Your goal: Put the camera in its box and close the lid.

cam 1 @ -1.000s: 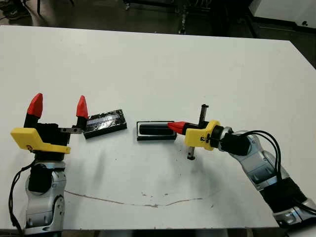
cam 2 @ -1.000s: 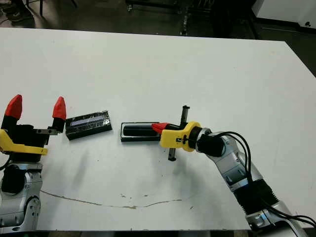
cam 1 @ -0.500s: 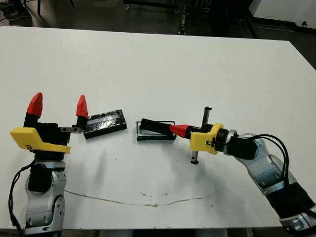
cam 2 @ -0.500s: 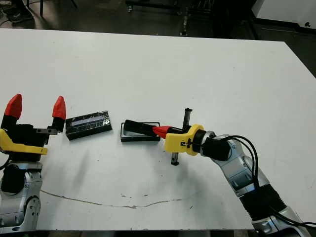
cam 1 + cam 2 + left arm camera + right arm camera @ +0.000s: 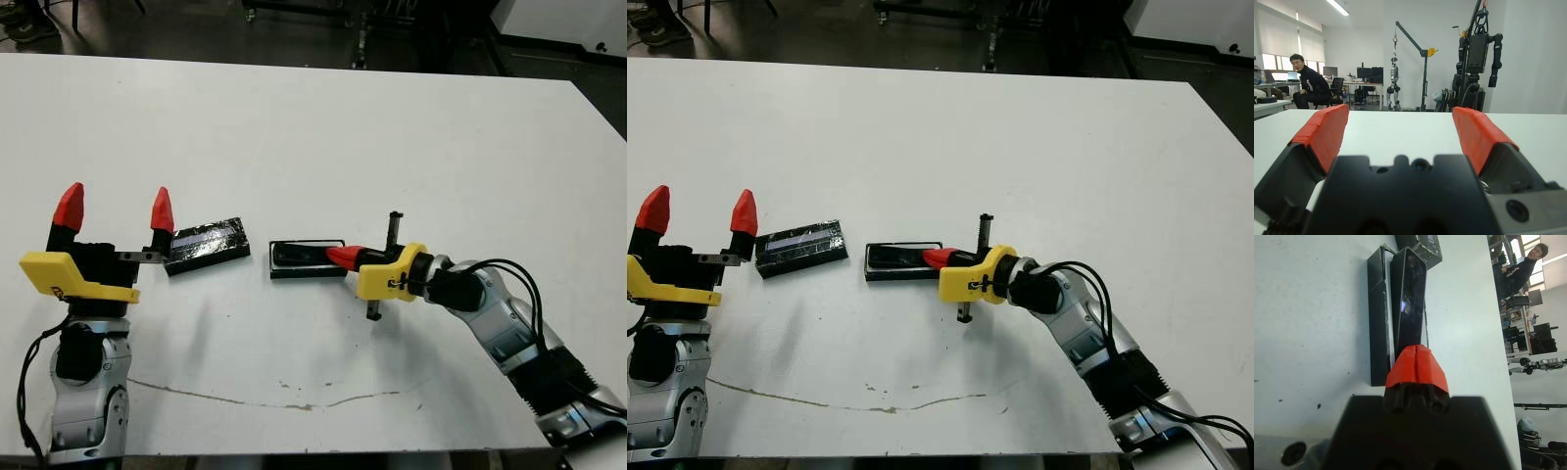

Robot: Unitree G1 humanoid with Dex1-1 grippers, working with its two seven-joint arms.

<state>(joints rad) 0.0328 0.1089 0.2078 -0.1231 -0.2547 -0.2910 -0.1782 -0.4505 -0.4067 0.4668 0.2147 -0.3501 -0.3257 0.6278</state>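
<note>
Right gripper (image 5: pixel 338 257) jaws pressed together against camera (image 5: pixel 1409 303) in box (image 5: pixel 308 260); left gripper (image 5: pixel 114 210) jaws wide, lid (image 5: pixel 206 245) just beyond.

Overhead stereo pair; two close wrist views

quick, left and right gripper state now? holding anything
Left gripper: open, holding nothing, raised beside the lid.
Right gripper: shut, fingertips at the end of the camera in the box; not gripping it.
</note>
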